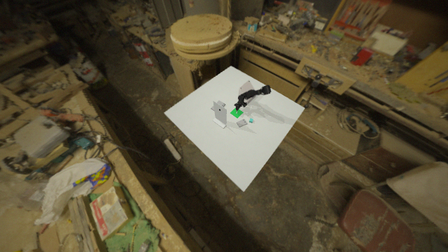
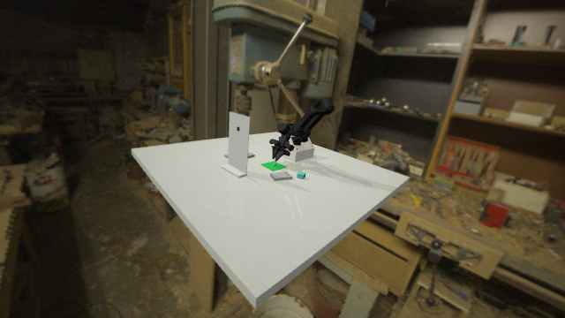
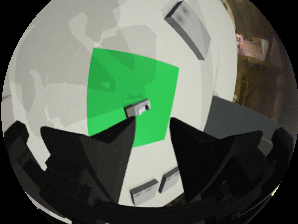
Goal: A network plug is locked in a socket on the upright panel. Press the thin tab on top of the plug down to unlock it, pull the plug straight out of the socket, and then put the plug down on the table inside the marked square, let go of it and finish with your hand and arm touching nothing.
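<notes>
The small grey plug [image 2: 274,164] [image 3: 137,108] lies on the green marked square [image 1: 233,113] [image 2: 267,166] [image 3: 157,80], turned at an angle. In the wrist view all of it that shows is within the green. My gripper [image 2: 275,159] [image 3: 152,121] is open with nothing between its fingers. It is low over the square, with the left fingertip in the wrist view close to the plug; whether they touch I cannot tell. The upright panel [image 1: 220,117] [image 2: 238,152] stands beside the square, and its small dark socket opening [image 1: 220,110] [image 2: 238,129] shows no plug.
A flat grey block [image 1: 241,123] [image 2: 281,176] lies near the square, with a teal cube [image 1: 251,120] [image 2: 301,175] beside it. A pale box [image 2: 302,152] stands by the arm. Two grey blocks [image 3: 144,192] [image 3: 169,180] show low in the wrist view.
</notes>
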You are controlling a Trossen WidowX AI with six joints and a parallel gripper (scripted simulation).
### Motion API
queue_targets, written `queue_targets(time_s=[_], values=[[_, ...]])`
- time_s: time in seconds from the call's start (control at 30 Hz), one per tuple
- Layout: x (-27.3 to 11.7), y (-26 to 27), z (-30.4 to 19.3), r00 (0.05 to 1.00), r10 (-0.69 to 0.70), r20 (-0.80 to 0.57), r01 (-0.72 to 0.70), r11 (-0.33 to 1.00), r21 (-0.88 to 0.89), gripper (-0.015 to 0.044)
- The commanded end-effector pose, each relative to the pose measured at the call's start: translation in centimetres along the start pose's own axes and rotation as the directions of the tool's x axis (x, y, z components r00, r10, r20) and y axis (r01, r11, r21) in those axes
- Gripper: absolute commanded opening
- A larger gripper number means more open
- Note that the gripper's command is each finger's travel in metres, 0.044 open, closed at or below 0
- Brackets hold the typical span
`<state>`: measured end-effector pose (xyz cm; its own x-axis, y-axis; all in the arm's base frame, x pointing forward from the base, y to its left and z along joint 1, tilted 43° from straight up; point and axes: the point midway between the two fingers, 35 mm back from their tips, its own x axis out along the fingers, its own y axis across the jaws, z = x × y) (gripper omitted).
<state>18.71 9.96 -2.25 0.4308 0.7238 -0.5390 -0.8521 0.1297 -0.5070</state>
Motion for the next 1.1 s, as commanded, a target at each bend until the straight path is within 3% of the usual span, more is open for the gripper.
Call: queue_targets(time_s=[0.0,1.07], values=[[-0.2,0.0,0.0,1.0,-0.001,0.002,0.001,1.0,-0.002,0.0156],[-1.2,-1.0,-1.0,1.0,0.014,-0.016,-0.014,1.0,-0.008,0.0156]])
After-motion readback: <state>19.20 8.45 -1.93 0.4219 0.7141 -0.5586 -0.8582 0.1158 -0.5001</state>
